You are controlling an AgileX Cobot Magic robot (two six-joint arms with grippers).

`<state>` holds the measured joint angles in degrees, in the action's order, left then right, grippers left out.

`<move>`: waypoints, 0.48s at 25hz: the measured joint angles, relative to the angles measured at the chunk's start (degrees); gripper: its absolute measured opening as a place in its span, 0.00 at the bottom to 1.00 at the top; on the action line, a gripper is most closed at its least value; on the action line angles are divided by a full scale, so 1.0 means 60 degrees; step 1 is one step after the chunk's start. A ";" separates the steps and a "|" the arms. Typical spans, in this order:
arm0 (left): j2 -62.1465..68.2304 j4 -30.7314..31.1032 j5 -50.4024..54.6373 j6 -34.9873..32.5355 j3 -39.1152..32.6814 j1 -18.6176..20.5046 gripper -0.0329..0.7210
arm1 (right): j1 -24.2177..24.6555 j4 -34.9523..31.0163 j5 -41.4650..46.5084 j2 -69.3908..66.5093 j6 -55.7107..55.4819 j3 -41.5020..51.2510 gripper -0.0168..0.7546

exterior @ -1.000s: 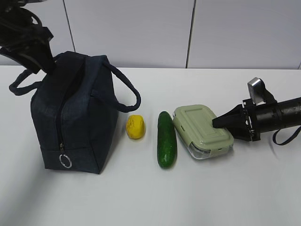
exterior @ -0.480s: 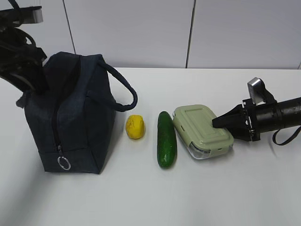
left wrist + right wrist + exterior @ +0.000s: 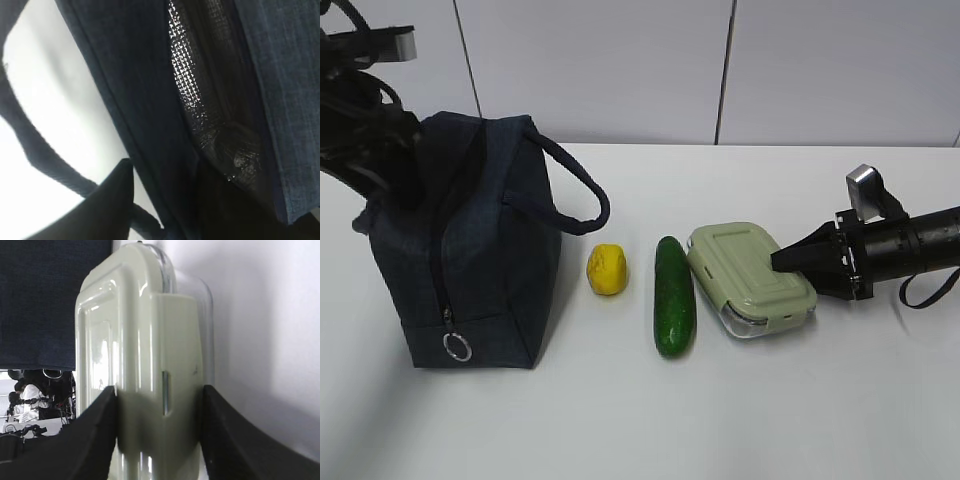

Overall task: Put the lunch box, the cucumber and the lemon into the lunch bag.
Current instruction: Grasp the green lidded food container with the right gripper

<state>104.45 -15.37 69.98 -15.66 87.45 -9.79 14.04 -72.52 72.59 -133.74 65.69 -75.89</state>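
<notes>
Since the earlier frame, the lunch bag (image 3: 470, 250) at the frame's left has been pulled leftward, its top fabric between the left gripper's still-open fingers. At right, the lunch box (image 3: 750, 277) is clamped by the right gripper (image 3: 782, 262); cucumber (image 3: 673, 296) and lemon (image 3: 607, 270) lie between, at centre.

The lunch bag (image 3: 465, 250) stands upright near the left edge of the table, a boxy dark navy fabric bag with one loop handle arching toward the lemon, its zipper running down the front end to a silver ring pull. Just beside it lies the lemon (image 3: 607, 270), small, bright yellow and lumpy. Next comes the cucumber (image 3: 673, 296), dark green and smooth, lying lengthwise front to back. Close beside that sits the lunch box (image 3: 750, 278), clear with a sage-green clipped lid, flat and turned slightly askew.
</notes>
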 joint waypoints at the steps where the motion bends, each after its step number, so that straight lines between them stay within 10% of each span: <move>1: 0.0040 0.0000 -0.0016 0.0000 0.0000 0.0000 0.40 | 0.0000 0.0000 0.0000 0.0000 0.0000 0.0000 0.50; 7: 0.0093 0.0157 -0.0054 0.0000 0.0000 0.0000 0.10 | 0.0000 0.0000 0.0000 0.0000 0.0000 0.0000 0.50; 12: 0.0093 0.0411 -0.0068 0.0021 0.0000 0.0000 0.06 | 0.0000 0.0000 0.0000 0.0000 0.0000 0.0000 0.50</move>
<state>105.01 -12.90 69.57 -15.54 87.45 -9.79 14.04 -72.52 72.59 -133.74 65.69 -75.89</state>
